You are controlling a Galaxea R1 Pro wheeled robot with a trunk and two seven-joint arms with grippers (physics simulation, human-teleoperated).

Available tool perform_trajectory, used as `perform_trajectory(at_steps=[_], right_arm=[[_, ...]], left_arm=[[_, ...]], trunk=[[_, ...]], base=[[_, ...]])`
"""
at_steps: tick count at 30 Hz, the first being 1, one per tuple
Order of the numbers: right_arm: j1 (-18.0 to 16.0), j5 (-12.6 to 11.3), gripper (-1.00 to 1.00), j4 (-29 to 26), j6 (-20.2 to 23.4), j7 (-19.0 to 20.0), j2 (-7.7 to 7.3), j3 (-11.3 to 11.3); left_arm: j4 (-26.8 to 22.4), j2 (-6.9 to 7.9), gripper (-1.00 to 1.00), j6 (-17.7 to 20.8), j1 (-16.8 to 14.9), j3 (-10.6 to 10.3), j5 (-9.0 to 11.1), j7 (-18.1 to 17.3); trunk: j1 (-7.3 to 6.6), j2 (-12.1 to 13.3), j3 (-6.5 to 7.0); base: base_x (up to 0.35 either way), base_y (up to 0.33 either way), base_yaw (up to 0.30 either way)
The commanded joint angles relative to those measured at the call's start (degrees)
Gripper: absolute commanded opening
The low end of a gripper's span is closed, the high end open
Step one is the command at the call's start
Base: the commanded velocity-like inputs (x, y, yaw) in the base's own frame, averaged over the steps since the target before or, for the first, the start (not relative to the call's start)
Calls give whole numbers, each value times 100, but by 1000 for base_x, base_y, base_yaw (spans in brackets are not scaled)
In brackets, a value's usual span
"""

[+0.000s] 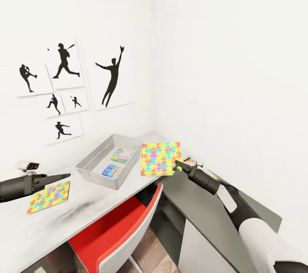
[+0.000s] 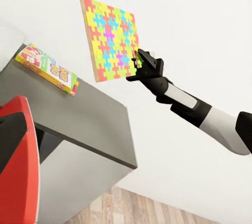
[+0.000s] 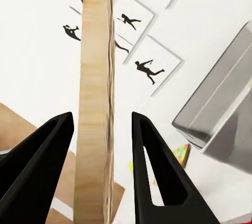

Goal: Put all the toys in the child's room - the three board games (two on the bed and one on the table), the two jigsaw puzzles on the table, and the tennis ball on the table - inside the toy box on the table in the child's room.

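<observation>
- Head view shows a jigsaw puzzle held up off the tabletop by the right hand, which pinches it at one edge; the square stands nearly upright, its coloured face toward the camera, just beside the toy box.
- Left wrist view has the same puzzle in the air above the dark part of the desk, the right hand clamped on its lower corner; the right wrist view looks along the puzzle's wooden edge, with a finger on either side — whether they press the board there I cannot tell, but the puzzle hangs from nothing else.
- Inside the toy box lie two board games, flat on its floor.
- A second jigsaw puzzle lies flat on the light tabletop, near the left hand; that hand hovers beside it, carrying nothing, its fingers spread wide open.
- One more board game rests on the dark tabletop below the raised puzzle.
- Step in hand, as I judge it: carrying the lifted puzzle to the box. The next move calls for swinging it over the rim, tipping it flatter so it clears the sloping walls — then letting go above the games.
</observation>
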Motion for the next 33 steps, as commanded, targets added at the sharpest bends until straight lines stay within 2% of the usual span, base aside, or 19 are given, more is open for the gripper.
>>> perform_trajectory(at_steps=[1,8,33], right_arm=[[-4,-38,-100,-1,55,10,-2,2],[-2,-38,-100,-1,55,10,-2,5],[-3,-46,-100,-9,35,1,5,12]], left_arm=[[3,-4,100,60,-9,-2,-11,-25],[15,-3,100,57,-8,2,-17,-25],[23,-12,100,54,-6,2,-17,-25]], trunk=[[4,-13,-9],[4,-13,1],[4,-13,1]], base=[[0,0,254],[-9,24,93],[-18,66,2]])
